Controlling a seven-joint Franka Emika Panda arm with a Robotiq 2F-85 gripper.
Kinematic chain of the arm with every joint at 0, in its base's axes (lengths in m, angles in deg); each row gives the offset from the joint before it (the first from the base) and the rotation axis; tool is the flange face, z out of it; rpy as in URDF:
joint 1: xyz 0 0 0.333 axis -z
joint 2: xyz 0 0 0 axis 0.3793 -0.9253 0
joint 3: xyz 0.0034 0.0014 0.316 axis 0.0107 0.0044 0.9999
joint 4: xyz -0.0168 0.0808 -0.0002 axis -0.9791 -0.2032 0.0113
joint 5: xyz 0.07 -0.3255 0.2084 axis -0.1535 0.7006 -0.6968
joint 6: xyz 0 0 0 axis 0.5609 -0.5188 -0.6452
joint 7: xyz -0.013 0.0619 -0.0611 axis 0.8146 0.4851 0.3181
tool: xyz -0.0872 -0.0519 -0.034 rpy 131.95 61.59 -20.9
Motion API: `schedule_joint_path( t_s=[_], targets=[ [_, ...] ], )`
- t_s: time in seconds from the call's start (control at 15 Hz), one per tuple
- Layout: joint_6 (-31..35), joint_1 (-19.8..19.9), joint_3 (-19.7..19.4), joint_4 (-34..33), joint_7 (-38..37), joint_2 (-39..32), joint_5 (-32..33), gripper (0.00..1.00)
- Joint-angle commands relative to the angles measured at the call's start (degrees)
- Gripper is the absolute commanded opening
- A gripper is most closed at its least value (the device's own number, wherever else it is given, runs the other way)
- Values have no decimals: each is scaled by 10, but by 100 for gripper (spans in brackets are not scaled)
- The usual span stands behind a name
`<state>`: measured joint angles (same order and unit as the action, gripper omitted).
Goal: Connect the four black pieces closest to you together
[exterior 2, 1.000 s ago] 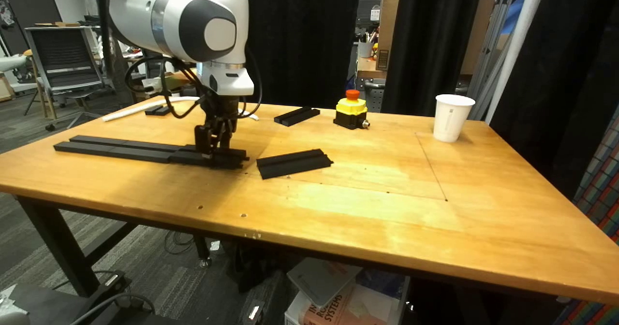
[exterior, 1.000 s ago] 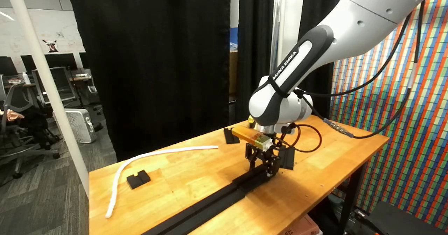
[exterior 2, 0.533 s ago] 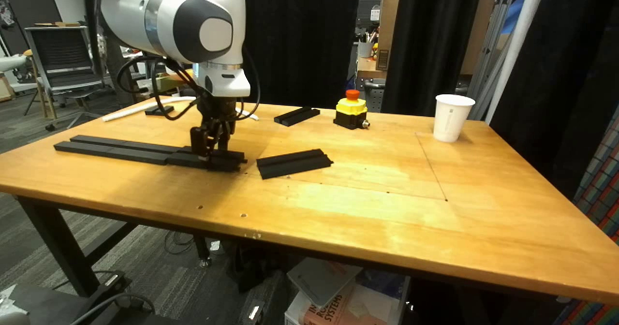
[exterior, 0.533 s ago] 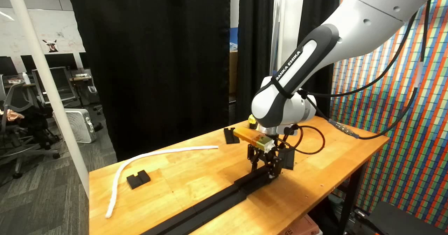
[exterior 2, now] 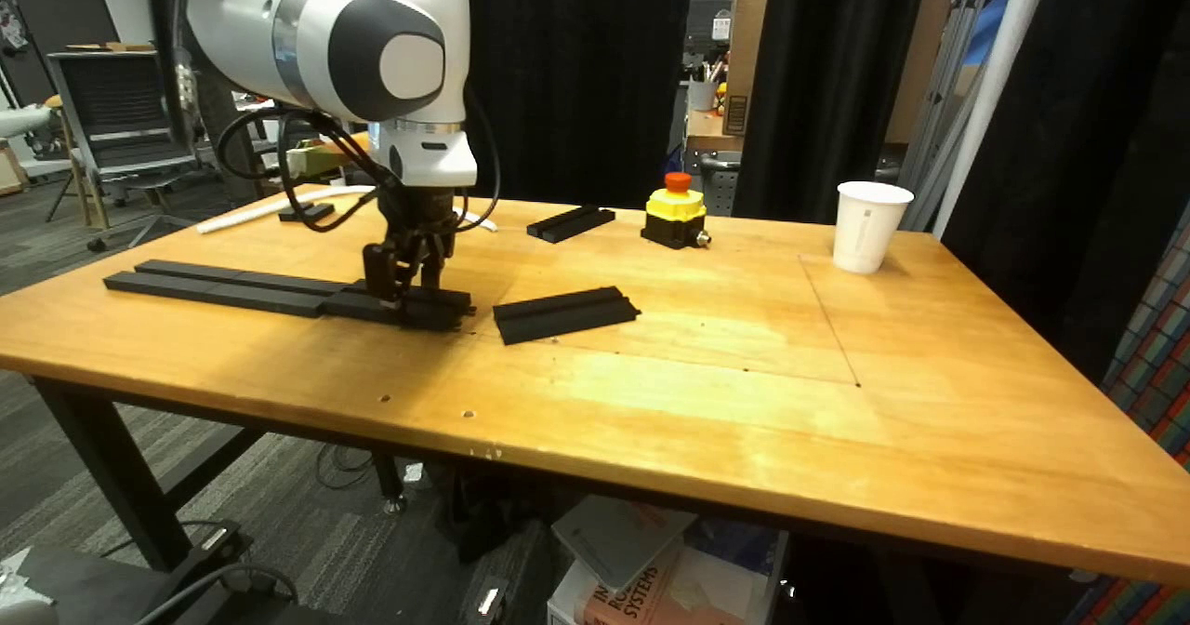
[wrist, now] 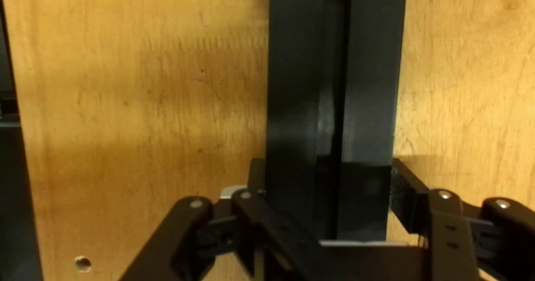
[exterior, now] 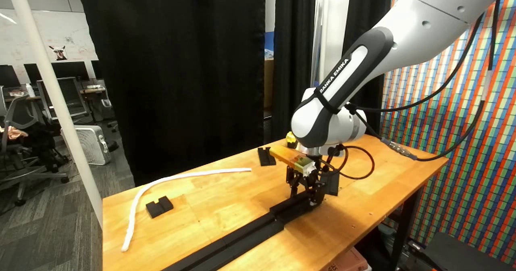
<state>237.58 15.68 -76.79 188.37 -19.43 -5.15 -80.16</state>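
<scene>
– How does the flat matte-black grooved bar look?

– It is straight, with two parallel ridges. The black two-fingered hand is clamped on its long sides.

– And its direction?

– Its long axis nearly continues the row of flat black bars on the pale wooden bench, only shifted slightly sideways. A separate grooved black bar lies just beside its free end, a little turned.

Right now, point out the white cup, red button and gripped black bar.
White cup [exterior 2: 868, 227]: in an exterior view, side wall.
Red button [exterior 2: 678, 181]: in an exterior view, its cap.
Gripped black bar [wrist: 370, 95]: in the wrist view, ridge right of its groove.
</scene>
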Motion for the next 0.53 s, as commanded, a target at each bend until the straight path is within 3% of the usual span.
schedule_joint_path(
  t_s=[0.0, 0.47],
  targets=[
    [12, -2, 4, 24, -21, 26, 12, 46],
    [11, -1, 4, 34, -33, 37, 19, 46]
  ],
)
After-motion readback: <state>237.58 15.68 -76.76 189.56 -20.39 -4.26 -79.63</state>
